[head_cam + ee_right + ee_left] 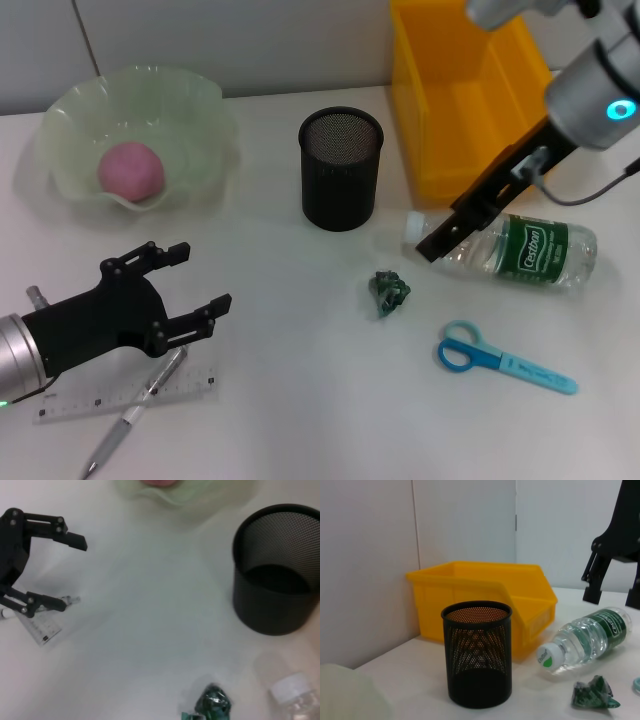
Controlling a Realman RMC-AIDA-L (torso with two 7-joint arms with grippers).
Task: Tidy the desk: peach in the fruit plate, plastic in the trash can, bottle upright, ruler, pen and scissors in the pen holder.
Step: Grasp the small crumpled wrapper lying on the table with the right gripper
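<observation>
Only one step appeared done: the peach [130, 169] lay in the fruit plate [195, 105], well left of the pen holder [341, 168]. The holder was seen empty. Right of it the bottle [520, 250] lay on its side, the scissors [502, 359] nearer the front, the crumpled plastic [389, 292] just before it. The ruler [110, 397] and pen [135, 407] lay far left-front, beneath the left gripper [190, 285], fingers spread and empty. The right gripper [437, 243] hung at the bottle's cap; its fingers' state could not be told. The trash can [436, 120] stood behind, to the right.

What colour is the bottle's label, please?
Green with white lettering on the bottle, best seen in the head view.
</observation>
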